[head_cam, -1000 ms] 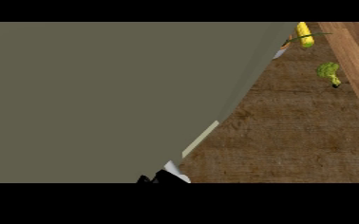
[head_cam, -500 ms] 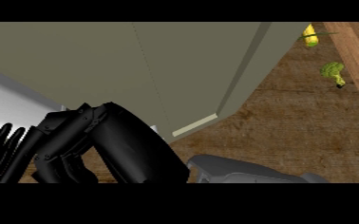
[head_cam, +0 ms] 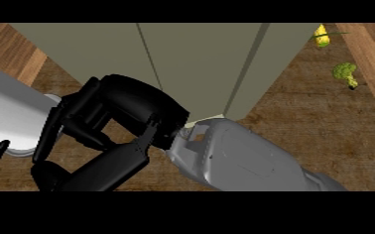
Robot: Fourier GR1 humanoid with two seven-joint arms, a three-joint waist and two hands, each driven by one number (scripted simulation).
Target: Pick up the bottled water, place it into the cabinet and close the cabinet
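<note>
Count: one olive-grey flat-panelled cabinet [head_cam: 198, 54] far centre, two thin seams running down its face. One black right robot hand [head_cam: 139, 101] near left, just in front of the cabinet's near edge. Its fingers [head_cam: 73, 121] are curled in, with brown wood-grain bench [head_cam: 307, 124] showing through the gap. One grey forearm [head_cam: 249, 161] enters from near right. Bottled water: cannot tell where it is. One pale grey rounded shape [head_cam: 22, 114] at left edge, can't identify. Far right, apart: one yellow vegetable [head_cam: 321, 33], one green broccoli floret [head_cam: 344, 73].
</note>
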